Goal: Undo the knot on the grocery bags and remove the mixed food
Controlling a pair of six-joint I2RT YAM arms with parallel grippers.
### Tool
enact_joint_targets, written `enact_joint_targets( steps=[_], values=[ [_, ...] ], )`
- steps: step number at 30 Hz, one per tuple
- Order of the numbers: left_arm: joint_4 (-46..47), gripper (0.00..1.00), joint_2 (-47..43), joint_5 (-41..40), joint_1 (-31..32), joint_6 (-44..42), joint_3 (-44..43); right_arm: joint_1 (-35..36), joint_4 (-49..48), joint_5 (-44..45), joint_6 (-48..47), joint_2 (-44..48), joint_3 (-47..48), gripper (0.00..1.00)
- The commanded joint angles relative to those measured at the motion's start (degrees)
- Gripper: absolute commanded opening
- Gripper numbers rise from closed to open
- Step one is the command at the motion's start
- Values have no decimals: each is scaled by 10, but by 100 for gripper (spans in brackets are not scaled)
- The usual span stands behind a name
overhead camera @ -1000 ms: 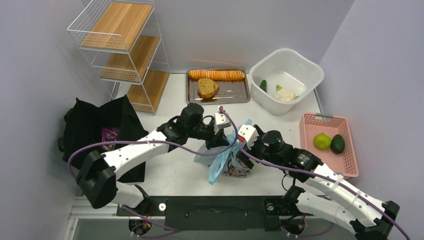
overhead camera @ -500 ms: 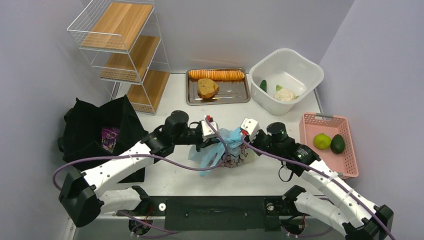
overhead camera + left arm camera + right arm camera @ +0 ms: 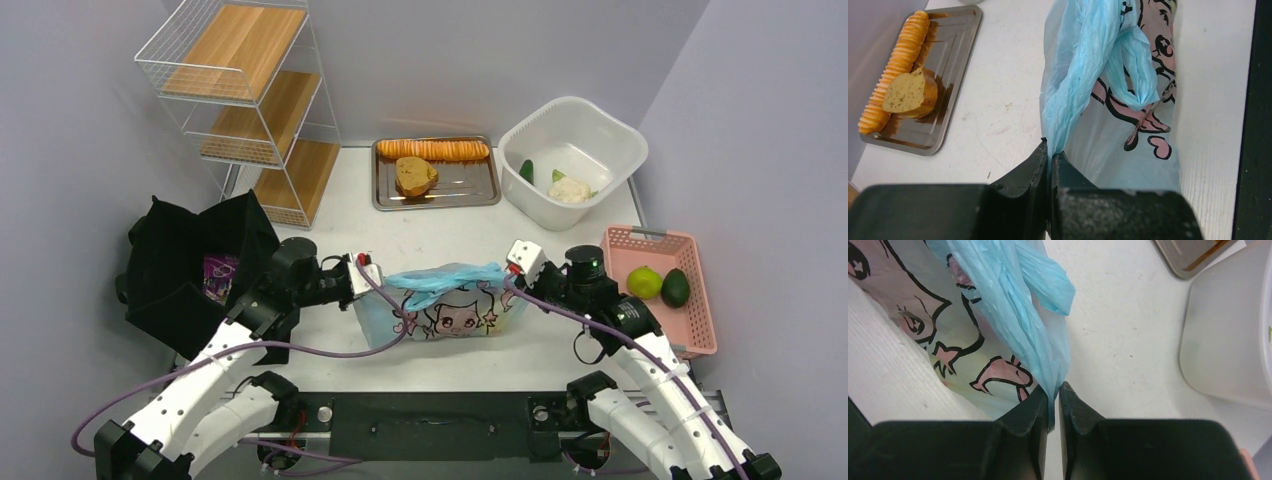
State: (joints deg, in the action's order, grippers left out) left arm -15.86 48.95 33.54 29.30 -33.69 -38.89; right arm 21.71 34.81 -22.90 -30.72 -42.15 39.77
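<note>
The pale blue plastic bag (image 3: 440,312) with its pink cartoon face lies stretched wide at the table's middle. Its twisted handles (image 3: 445,275) run taut along the top between both grippers. My left gripper (image 3: 383,283) is shut on the left handle end (image 3: 1063,120). My right gripper (image 3: 507,276) is opening around the right handle end (image 3: 1048,365). I cannot tell whether the knot is still tied. The black tote (image 3: 190,250) stands open at the left with a purple snack packet (image 3: 218,270) inside. What the blue bag holds is hidden.
A steel tray (image 3: 470,190) at the back holds the sliced orange loaf (image 3: 433,149) and heart bread (image 3: 414,176). A white tub (image 3: 600,125) holds cauliflower (image 3: 570,188). The pink basket (image 3: 655,245) holds a lemon (image 3: 644,282) and avocado (image 3: 676,288). A wire shelf (image 3: 250,100) stands back left.
Both arms have drawn apart, left going left and right going right. The bunched bag has been pulled flat and wide, showing its cartoon face. The right gripper closed on a handle.
</note>
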Motion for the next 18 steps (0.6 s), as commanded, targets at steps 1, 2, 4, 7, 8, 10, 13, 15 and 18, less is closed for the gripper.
enact_joint_targets(
  steps=[1,2,4,7,8,10,13,15,18],
  values=[
    [-33,0,-30,-21,20,-43,-11,7,39,-2,-1,-19,62,24],
    [-29,0,-27,-40,50,-42,-17,42,36,1,24,-26,76,47],
    [-17,0,-17,-63,89,-43,-23,100,27,20,58,-51,113,60],
    [-2,0,3,-72,114,-46,-31,153,-4,38,103,-87,153,65],
    [1,0,13,-73,119,-47,-36,171,-8,41,106,-95,158,66],
    [5,0,25,-76,120,-47,-43,190,-12,49,107,-120,172,65],
    [9,0,33,-80,120,-52,-48,200,-10,45,96,-153,179,62],
    [11,0,34,-82,121,-54,-47,204,-8,42,89,-164,177,61],
    [4,0,35,-84,120,-59,-44,212,1,26,92,-172,183,61]
  ],
)
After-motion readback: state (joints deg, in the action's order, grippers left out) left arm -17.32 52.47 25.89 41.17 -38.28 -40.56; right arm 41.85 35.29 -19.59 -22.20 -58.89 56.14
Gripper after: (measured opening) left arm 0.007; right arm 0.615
